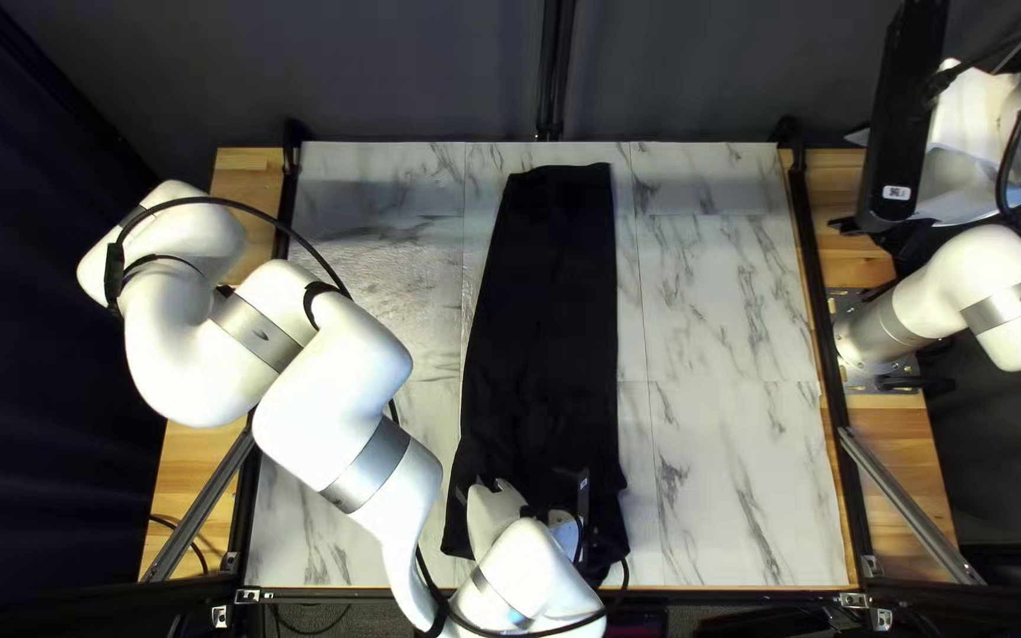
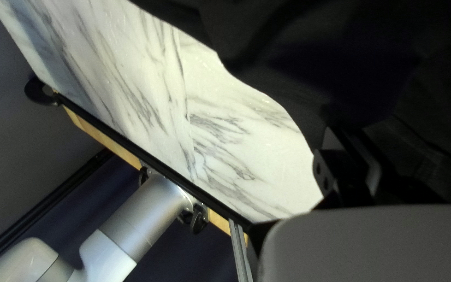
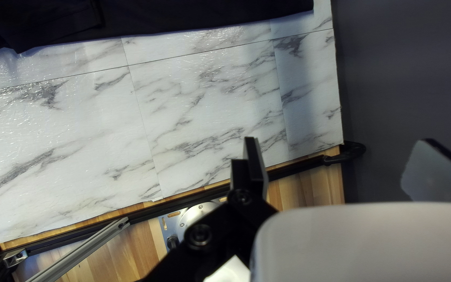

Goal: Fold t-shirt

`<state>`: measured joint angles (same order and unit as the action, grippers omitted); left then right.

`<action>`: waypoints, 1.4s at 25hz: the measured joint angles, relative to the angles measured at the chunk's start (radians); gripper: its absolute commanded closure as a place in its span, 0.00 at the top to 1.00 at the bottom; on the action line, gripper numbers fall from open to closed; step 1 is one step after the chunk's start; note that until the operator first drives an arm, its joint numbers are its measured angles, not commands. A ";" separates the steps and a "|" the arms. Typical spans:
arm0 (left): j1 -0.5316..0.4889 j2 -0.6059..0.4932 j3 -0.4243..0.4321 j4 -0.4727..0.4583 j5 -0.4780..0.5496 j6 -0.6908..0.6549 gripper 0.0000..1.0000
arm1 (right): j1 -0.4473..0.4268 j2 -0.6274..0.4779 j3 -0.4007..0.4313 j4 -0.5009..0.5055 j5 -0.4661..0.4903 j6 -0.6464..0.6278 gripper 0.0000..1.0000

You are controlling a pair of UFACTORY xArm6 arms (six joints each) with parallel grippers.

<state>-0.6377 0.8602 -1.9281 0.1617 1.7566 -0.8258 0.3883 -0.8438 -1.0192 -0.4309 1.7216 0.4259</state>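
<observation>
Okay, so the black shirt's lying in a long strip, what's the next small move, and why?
I'd probably have the left gripper secure the near end of the shirt and start lifting it toward the far end: the cloth lies long and narrow, and that gripper is right at its near end.

We see a dark grey curtain (image 1: pixel 416 83) behind the table's far edge, with a black post (image 1: pixel 553 71) upright against its middle. Navy curtain (image 1: pixel 14 355) hangs at the left of the top left view. Our tabletop (image 1: pixel 729 473) is white with grey marble veining and seams between its panels, bordered by wood (image 1: pixel 889 449) and black rails (image 1: pixel 814 278). Silvery metal struts (image 1: pixel 912 508) slant beside both lower corners, and light glints off the glossy marbling.
</observation>
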 measured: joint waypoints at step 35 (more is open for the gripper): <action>0.036 -0.099 0.088 0.108 -0.211 -0.047 1.00 | 0.000 0.000 0.000 0.000 0.000 0.000 1.00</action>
<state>-0.6017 0.7611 -1.8402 0.2695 1.5453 -0.8723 0.3883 -0.8438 -1.0192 -0.4309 1.7216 0.4259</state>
